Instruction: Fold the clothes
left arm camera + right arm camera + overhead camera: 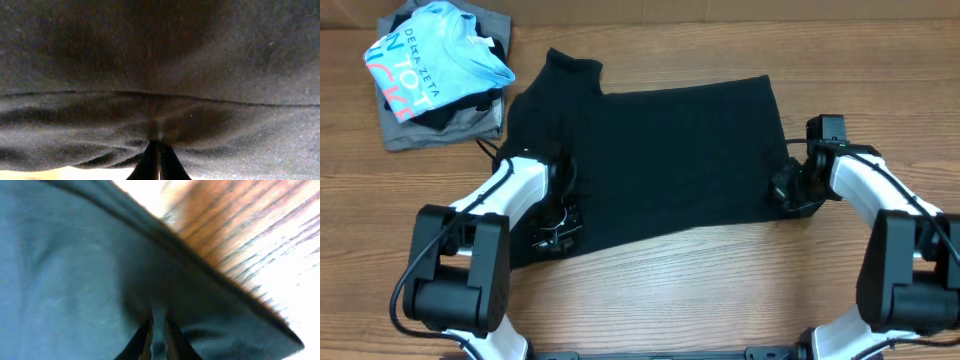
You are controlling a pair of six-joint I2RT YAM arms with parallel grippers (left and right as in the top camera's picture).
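The clothes (660, 150), one black T-shirt, lie spread flat across the middle of the wooden table, collar toward the far left. My left gripper (558, 228) sits at the shirt's near-left corner. In the left wrist view the left gripper (158, 146) is shut, and the black fabric (150, 60) puckers into its tips. My right gripper (786, 187) is at the shirt's right edge. In the right wrist view the right gripper (159, 325) is closing on a fold of the fabric (65, 270) standing between the fingers.
At the far left corner a light blue DELTA ZETA shirt (435, 60) lies heaped on a grey garment (410, 128), close to the black shirt's collar. Bare wooden table (720, 290) shows in front of the shirt and to its right (240, 235).
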